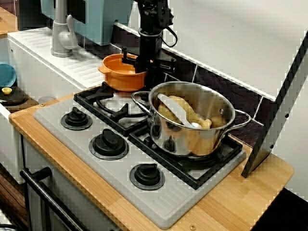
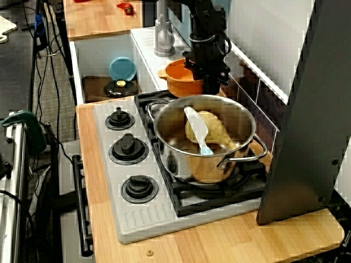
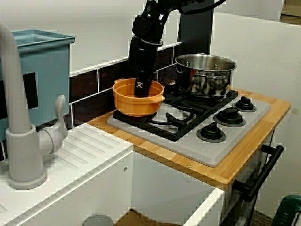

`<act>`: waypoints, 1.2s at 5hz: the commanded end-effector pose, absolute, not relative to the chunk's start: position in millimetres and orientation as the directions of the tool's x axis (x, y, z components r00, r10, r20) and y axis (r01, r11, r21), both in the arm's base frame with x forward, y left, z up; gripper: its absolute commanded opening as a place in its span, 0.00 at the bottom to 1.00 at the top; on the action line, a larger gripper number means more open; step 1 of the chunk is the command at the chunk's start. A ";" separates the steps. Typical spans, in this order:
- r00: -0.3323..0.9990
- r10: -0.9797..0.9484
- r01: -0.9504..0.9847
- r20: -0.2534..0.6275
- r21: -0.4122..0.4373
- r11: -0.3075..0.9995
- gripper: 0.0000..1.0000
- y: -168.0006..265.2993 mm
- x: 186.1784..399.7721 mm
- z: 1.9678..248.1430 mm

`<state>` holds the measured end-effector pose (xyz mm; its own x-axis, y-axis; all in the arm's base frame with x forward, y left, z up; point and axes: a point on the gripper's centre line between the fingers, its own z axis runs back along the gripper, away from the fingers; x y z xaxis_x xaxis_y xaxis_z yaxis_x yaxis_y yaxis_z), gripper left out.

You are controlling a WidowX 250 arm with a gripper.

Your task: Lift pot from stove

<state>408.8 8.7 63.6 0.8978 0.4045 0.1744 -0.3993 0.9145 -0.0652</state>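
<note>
- The claw (image 3: 142, 88) reaches down into the orange pot (image 3: 136, 100), near its back rim; I cannot tell whether its fingers are apart or clamped on the rim.
- The pot sits at the back corner of the stove (image 1: 159, 199), on the black grate (image 1: 108, 103) nearest the sink side.
- A steel pot (image 1: 192, 120) holding a white spatula (image 1: 175, 109) stands on the neighbouring grate.
- A grey tap (image 3: 19, 136) stands beyond the counter's (image 1: 240, 207) edge.
</note>
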 end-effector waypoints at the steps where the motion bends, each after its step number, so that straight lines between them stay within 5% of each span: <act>1: 0.875 0.442 -0.425 0.197 -0.122 0.897 0.00 20.3 419.8 97.6; 2: 0.884 0.451 -0.428 0.122 -0.174 0.887 0.00 30.0 420.5 126.4; 6: 0.877 0.469 -0.407 0.104 -0.360 0.840 0.00 69.1 417.6 216.0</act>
